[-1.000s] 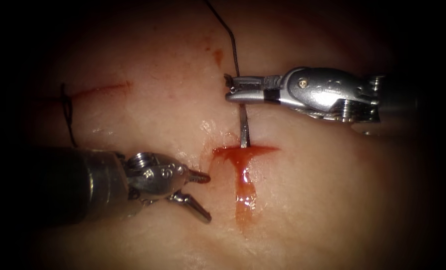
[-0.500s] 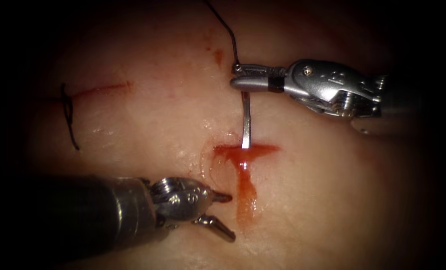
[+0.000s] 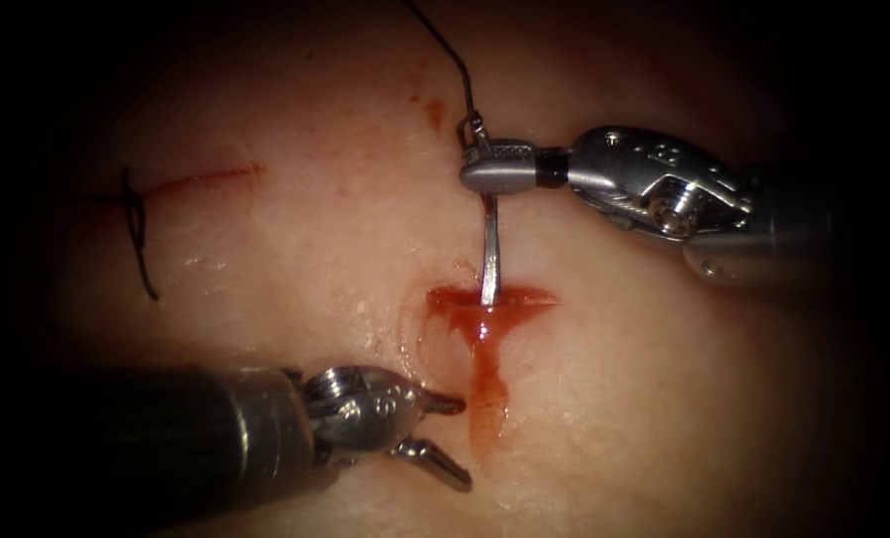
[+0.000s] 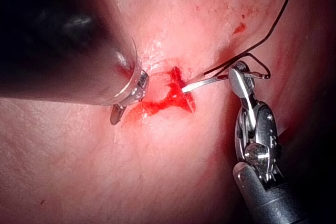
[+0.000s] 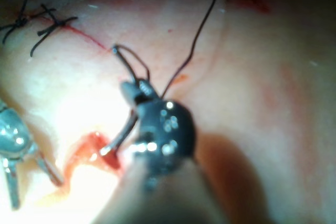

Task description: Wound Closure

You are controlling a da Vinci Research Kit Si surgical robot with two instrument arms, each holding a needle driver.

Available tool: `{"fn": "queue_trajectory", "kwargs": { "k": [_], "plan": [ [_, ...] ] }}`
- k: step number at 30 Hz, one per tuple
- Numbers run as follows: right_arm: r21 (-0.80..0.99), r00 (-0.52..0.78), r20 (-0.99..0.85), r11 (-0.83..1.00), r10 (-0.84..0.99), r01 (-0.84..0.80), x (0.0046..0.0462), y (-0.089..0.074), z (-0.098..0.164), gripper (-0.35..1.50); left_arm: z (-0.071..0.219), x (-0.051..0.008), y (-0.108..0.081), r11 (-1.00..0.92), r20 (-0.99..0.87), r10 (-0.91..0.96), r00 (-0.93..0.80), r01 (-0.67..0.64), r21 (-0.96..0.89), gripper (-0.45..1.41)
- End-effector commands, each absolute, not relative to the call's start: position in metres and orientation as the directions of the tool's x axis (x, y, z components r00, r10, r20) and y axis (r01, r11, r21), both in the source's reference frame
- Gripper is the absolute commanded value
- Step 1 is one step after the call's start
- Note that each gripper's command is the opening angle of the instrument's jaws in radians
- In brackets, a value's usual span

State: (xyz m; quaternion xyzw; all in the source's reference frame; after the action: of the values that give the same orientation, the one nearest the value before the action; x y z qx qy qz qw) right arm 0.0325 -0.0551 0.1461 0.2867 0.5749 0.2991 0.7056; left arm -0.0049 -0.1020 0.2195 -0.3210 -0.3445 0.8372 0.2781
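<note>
R tool [image 3: 469, 167] clamps the needle [image 3: 489, 261] near its swaged end, jaws pinched on it; needle hangs down from the jaws, tip at the cut [image 3: 492, 297], entering the tissue [image 3: 295, 249] at the wound's upper edge; depth unclear under red fluid [image 3: 486, 371]. Thread [image 3: 454, 62] runs up and away from the needle's rear. L tool [image 3: 449, 433] sits below-left of the cut, jaws spread, holding nothing, upper tip just beside the fluid streak. Tied stitch [image 3: 136, 224] lies well apart on the cut's left.
</note>
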Motion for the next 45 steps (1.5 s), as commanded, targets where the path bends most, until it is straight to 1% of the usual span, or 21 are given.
{"fn": "queue_trajectory", "kwargs": {
  "k": [1,7,11,17,21,27,33,37,45],
  "plan": [
    [0.752,0.165,-0.636,0.654,0.754,-0.089,0.0332,-0.0554,0.1466,-0.35,0.2199,-0.0053,-0.1026,-0.607,-0.345,0.686,-0.640,-0.242,-0.757,0.76],
    [0.790,0.162,-0.593,0.609,0.789,-0.072,0.0333,-0.0558,0.1467,-0.35,0.2200,-0.0054,-0.1026,-0.607,-0.345,0.687,-0.640,-0.243,-0.757,0.76],
    [0.796,0.172,-0.592,0.605,0.787,-0.029,0.0334,-0.0563,0.1470,-0.35,0.2200,-0.0053,-0.1026,-0.607,-0.345,0.686,-0.640,-0.242,-0.757,0.76],
    [0.797,0.149,-0.599,0.604,0.786,0.021,0.0335,-0.0563,0.1472,-0.35,0.2201,-0.0052,-0.1025,-0.607,-0.346,0.686,-0.640,-0.242,-0.757,0.74],
    [0.722,0.166,-0.689,0.689,0.706,0.064,0.0336,-0.0559,0.1474,-0.35,0.2201,-0.0052,-0.1025,-0.607,-0.346,0.686,-0.640,-0.242,-0.757,0.74],
    [0.683,0.178,-0.728,0.723,0.662,0.102,0.0336,-0.0557,0.1476,-0.35,0.2201,-0.0052,-0.1025,-0.611,-0.350,0.682,-0.642,-0.238,-0.755,0.74],
    [0.573,0.180,-0.816,0.808,0.549,0.137,0.0338,-0.0554,0.1477,-0.35,0.2201,-0.0052,-0.1025,-0.611,-0.350,0.682,-0.642,-0.238,-0.755,0.74],
    [0.564,0.179,-0.823,0.813,0.539,0.143,0.0338,-0.0555,0.1477,-0.35,0.2201,-0.0052,-0.1025,-0.611,-0.350,0.682,-0.642,-0.238,-0.755,0.74],
    [0.562,0.126,-0.827,0.802,0.547,0.203,0.0340,-0.0559,0.1475,-0.35,0.2201,-0.0051,-0.1025,-0.615,-0.354,0.678,-0.644,-0.234,-0.753,0.74]
  ]
}}
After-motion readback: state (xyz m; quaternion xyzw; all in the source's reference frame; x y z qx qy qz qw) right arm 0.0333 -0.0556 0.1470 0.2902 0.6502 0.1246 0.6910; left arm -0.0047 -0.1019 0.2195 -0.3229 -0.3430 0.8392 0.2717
